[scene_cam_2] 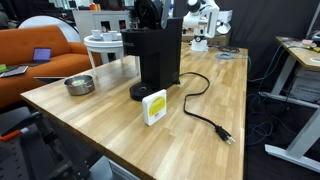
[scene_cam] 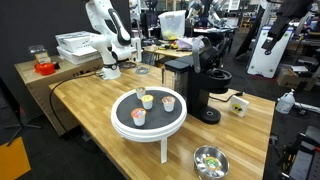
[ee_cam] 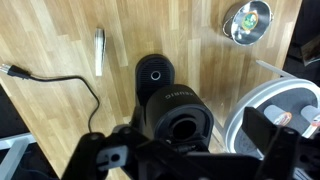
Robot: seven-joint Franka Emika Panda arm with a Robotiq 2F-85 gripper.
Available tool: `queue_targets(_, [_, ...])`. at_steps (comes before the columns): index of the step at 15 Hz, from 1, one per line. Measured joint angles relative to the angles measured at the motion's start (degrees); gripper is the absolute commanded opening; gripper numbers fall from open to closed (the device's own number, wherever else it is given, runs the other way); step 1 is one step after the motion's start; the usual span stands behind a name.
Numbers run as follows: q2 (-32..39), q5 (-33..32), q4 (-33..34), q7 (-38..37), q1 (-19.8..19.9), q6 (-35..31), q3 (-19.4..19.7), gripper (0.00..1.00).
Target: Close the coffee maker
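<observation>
gripper (ee_cam: 180, 150) wide open, fingers (ee_cam: 98, 152) spread toward both lower corners of the wrist view, nothing held. below, off to one side: the coffee maker (ee_cam: 172, 100), upright on the wooden table (ee_cam: 60, 30), just beside a white round stand (ee_cam: 262, 100) carrying small cups (scene_cam: 148, 100), with a metal bowl (ee_cam: 248, 20) well apart.

by the look of things, not yet closed: a round dark mouth at the machine's top facing the wrist camera, no touch on the lid to be seen. done, seemingly, only the placing near the machine; left, the descent onto the lid, the press until shut, the retreat.

shown by the wrist alone: that open mouth and the finger spread. shown in both exterior views instead: the coffee maker (scene_cam: 192, 92) (scene_cam_2: 155, 60) side-on, taller than the cups, with something dark over its top, too murky to make out clearly. also a small yellow-and-white box (scene_cam_2: 154, 106) near its base, missing from the wrist picture.
</observation>
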State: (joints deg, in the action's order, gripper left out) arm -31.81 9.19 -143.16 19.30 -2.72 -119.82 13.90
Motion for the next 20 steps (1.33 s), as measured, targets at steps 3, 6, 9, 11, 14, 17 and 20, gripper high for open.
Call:
queue_targets(3, [0.01,0.48,-0.02,0.02,-0.02,0.12,-0.16,1.00])
queue_targets(6, [0.65,4.21,-0.11,-0.35,-0.98,0.47,-1.15,1.00])
queue_targets(9, [2.77,7.70,0.26,-3.66,-1.45,-0.55,-2.74,1.00])
queue_targets(11, [4.58,11.95,1.42,-6.19,-1.50,-3.77,-3.16,1.00])
queue_targets(14, [5.07,12.37,1.54,-6.16,-1.47,-3.92,-3.23,1.00])
queue_targets(17, [5.00,12.37,1.50,-6.16,-1.46,-3.92,-3.26,1.00])
queue_targets(20, [5.00,12.37,1.50,-6.16,-1.46,-3.92,-3.27,1.00])
